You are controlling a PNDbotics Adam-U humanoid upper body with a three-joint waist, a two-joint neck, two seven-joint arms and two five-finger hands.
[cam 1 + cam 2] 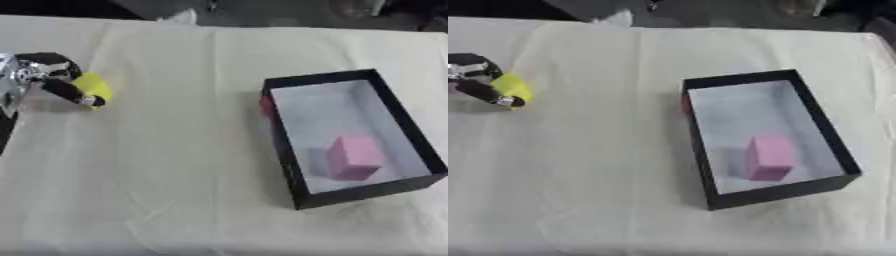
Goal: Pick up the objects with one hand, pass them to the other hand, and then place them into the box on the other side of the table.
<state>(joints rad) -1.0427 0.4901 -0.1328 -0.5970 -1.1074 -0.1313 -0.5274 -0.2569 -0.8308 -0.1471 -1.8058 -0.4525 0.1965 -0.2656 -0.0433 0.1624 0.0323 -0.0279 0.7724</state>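
Left hand (pixel 54 80), cut off at the left edge of both views: fingers curled round 1 yellow object (pixel 92 88), whose shape is partly hidden, just above the white tablecloth (pixel 175 175). Black box (pixel 293 165), right side: 1 pink block (pixel 354 157) inside; a small reddish patch (pixel 265 105) at its left wall cannot be identified.

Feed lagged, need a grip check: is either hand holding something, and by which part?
The left hand is curled round the yellow object, gripping its left side with a finger across its front. The right hand is out of view.
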